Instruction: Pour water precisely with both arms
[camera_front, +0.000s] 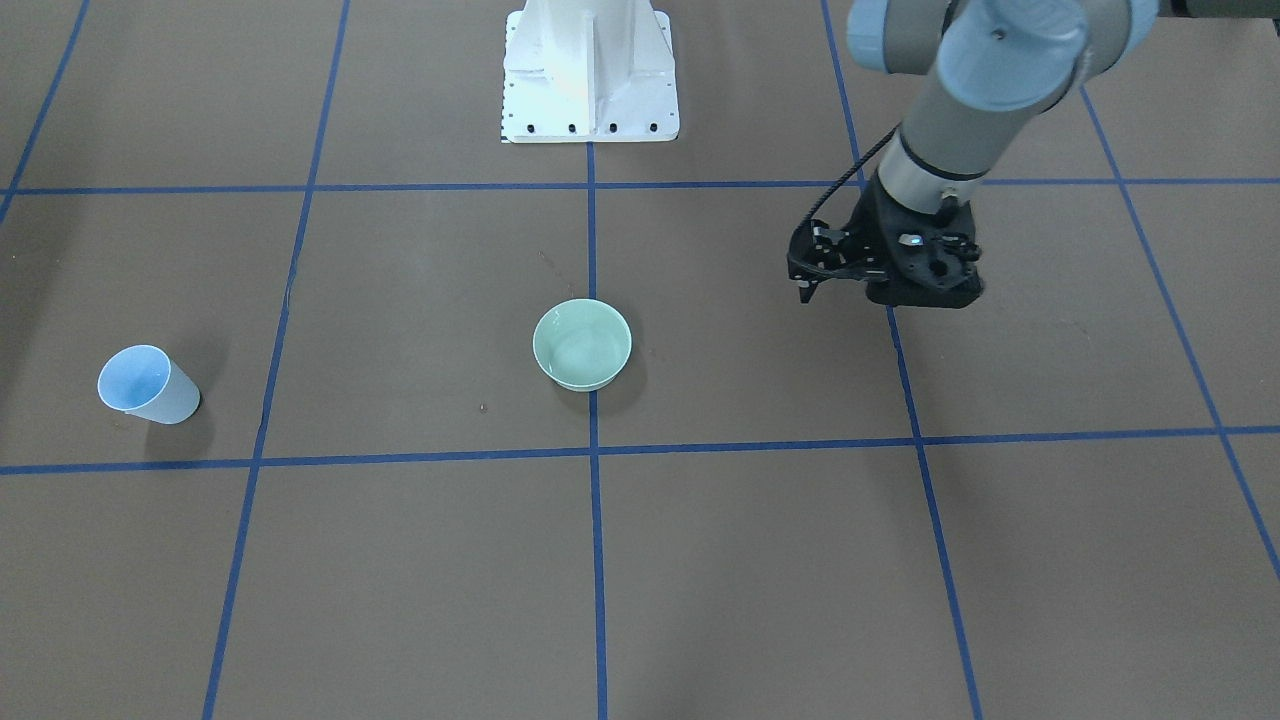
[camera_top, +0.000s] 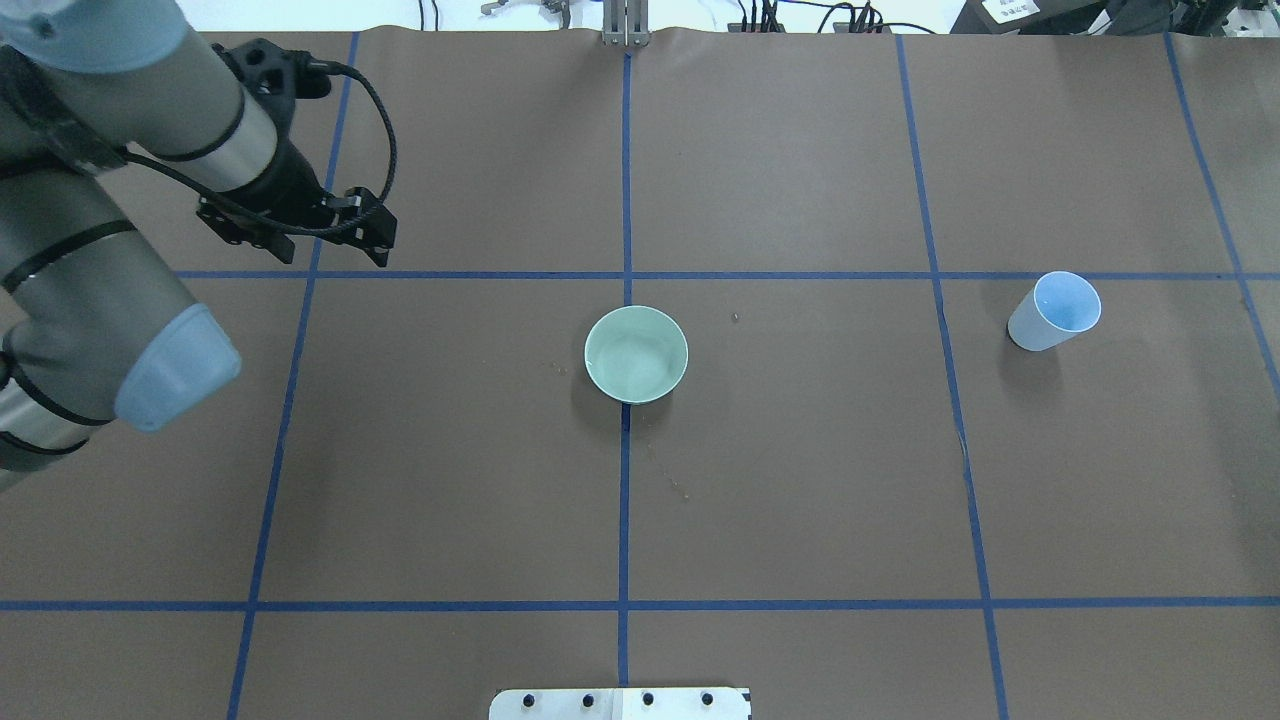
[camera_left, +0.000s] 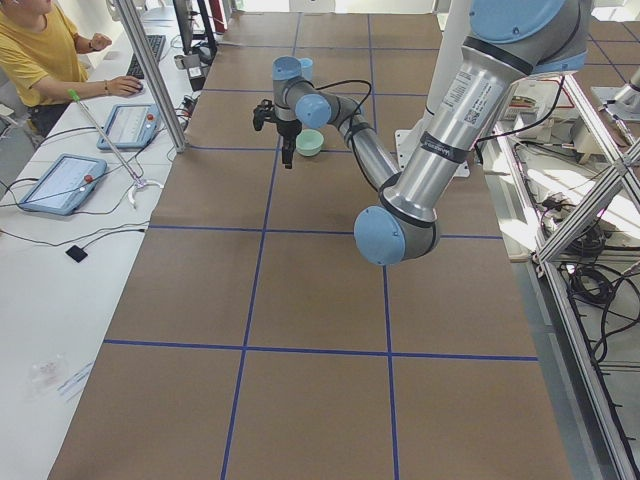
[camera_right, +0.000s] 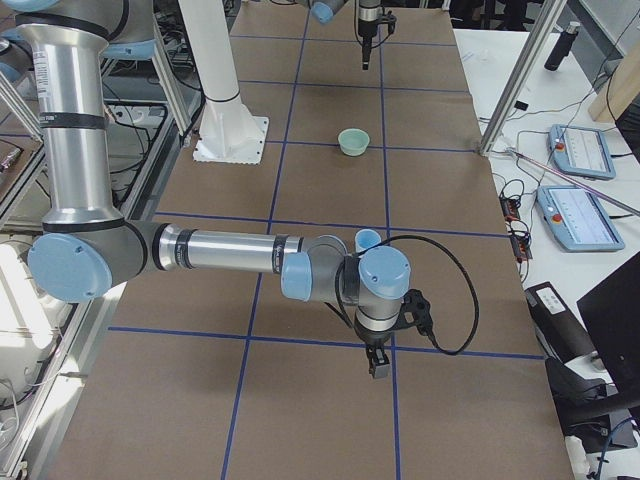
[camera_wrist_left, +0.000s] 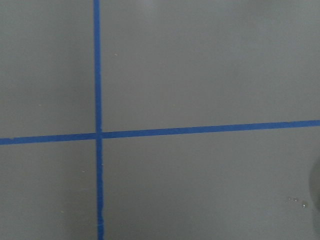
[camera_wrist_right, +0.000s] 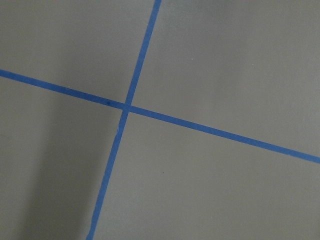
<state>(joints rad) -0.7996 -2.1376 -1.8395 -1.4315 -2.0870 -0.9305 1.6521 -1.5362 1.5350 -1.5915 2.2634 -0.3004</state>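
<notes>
A pale green bowl (camera_front: 582, 345) (camera_top: 636, 354) stands at the table's centre, with faint glints inside that may be water. A light-blue cup (camera_front: 148, 385) (camera_top: 1053, 311) stands upright and apart on the robot's right side. My left gripper (camera_front: 805, 290) (camera_top: 382, 248) hangs over bare table, well away from the bowl. It points down, is open and holds nothing. My right gripper (camera_right: 378, 365) shows only in the exterior right view. It points down just on the near side of the cup (camera_right: 368, 239), and I cannot tell whether it is open or shut.
The white bolted pedestal (camera_front: 590, 70) stands at the robot's side of the table. Blue tape lines cross the brown table (camera_top: 800, 480). A few small drops (camera_wrist_left: 297, 201) lie on the surface. An operator (camera_left: 40, 60) sits at a side bench with tablets.
</notes>
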